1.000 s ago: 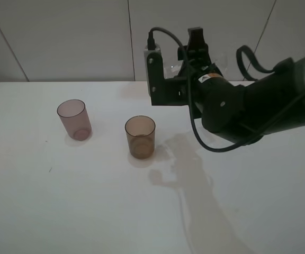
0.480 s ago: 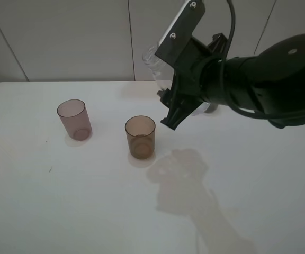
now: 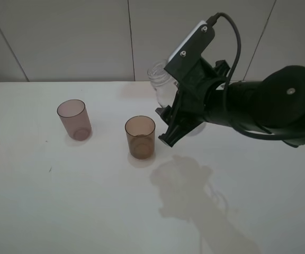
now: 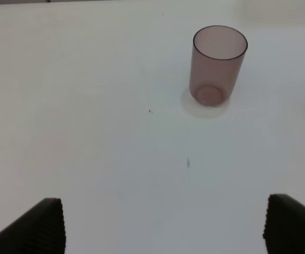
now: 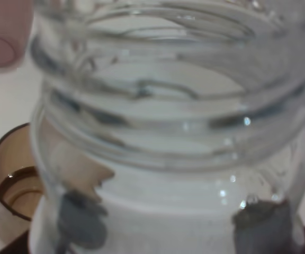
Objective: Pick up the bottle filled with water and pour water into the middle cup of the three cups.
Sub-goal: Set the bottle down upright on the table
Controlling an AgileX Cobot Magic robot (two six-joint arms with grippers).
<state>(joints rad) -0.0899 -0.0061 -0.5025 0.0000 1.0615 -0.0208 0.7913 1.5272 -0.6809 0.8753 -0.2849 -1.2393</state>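
The bottle (image 3: 160,83) is held off the tabletop (image 3: 62,201), up and to the right of the middle cup (image 3: 140,136) in the high view, with its open neck upward. The right pincer (image 5: 168,227) is clenched on it; its dark pads (image 5: 81,225) seem to show through the blurred wall. The pinkish cup (image 3: 74,119) stands well left of the middle cup. The left pincer (image 4: 168,227) is spread wide and grasps nothing.

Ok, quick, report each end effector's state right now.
Left end effector: open, holding nothing.
Right end effector: closed on the uncapped clear bottle.
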